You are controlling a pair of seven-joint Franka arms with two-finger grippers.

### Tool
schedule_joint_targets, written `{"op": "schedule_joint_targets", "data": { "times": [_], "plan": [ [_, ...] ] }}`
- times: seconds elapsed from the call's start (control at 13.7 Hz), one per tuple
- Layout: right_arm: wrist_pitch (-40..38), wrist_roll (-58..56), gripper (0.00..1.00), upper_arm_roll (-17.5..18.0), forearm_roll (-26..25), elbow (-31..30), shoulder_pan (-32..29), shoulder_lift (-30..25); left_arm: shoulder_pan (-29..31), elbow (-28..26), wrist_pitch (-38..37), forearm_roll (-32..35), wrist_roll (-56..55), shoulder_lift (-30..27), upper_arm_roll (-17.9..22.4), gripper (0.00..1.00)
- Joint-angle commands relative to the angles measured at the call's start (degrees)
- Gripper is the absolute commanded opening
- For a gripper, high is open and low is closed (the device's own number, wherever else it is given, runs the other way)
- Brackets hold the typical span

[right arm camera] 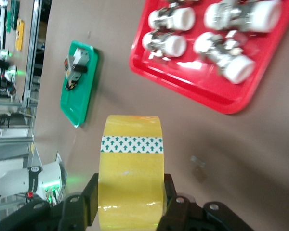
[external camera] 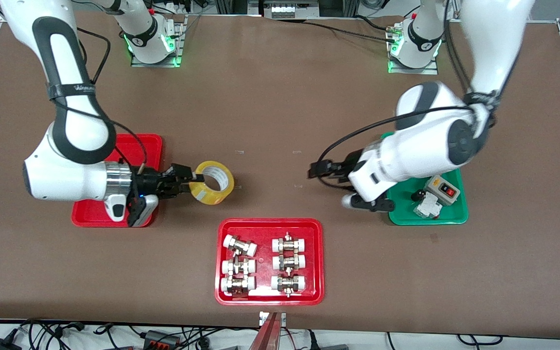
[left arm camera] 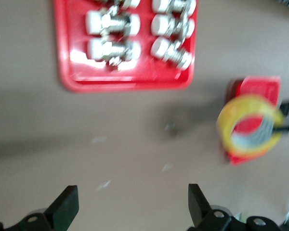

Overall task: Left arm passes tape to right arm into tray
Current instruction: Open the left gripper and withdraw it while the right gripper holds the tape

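We see the right gripper [external camera: 188, 183] clamped on the tape [external camera: 212, 183], held over the table beside the red tray [external camera: 151, 146], probably for drop-off. Left gripper [external camera: 316, 171] gapes empty, handoff done.

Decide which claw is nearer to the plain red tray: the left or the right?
Right. The right claw, shut on the tape, is just off the plain red tray. The left claw, open, is over bare table, by the green tray.
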Motion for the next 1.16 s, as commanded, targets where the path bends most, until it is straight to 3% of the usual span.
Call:
{"op": "schedule_joint_targets", "data": {
  "times": [0.0, 0.22, 0.36, 0.58, 0.8, 0.95, 1.09],
  "plan": [
    [-0.48, 0.67, 0.27, 0.63, 0.13, 0.76, -3.01, 0.11, 4.76, 0.07, -13.19, 6.33, 5.6, -5.52, -0.8, 1.0],
    [-0.66, 3.66, 0.27, 0.54, -1.18, 0.94, -4.77, -0.15, 9.85, 4.47, -26.04, 12.16, 13.52, -7.55, -0.19, 1.0],
    [-0.92, 4.54, 0.27, 0.54, -3.11, 0.94, -6.17, -0.33, 14.26, 4.57, -29.66, 14.87, 16.24, -8.08, -0.71, 1.0],
    [-3.98, 4.55, 0.27, 0.54, -3.38, 0.85, -11.26, -0.33, 14.36, 2.9, -32.75, 22.88, 18.37, -12.03, -0.89, 1.0],
    [-6.1, 4.46, 0.27, 0.54, -4.35, 0.33, -15.4, 0.11, 16.37, -6.37, -27.69, 22.8, 18.02, -18.77, -0.71, 1.0],
    [-6.72, 4.11, 0.27, 0.63, -4.35, -0.29, -18.47, 1.07, 16.73, -20.33, -18.56, 22.02, 17.14, -28.34, -0.8, 1.0],
    [-6.81, 3.93, 0.27, 0.54, -5.48, -1.16, -22.07, 1.43, 17.0, -20.76, -17.2, 21.92, 17.31, -28.84, -0.19, 1.0]
  ]
}}
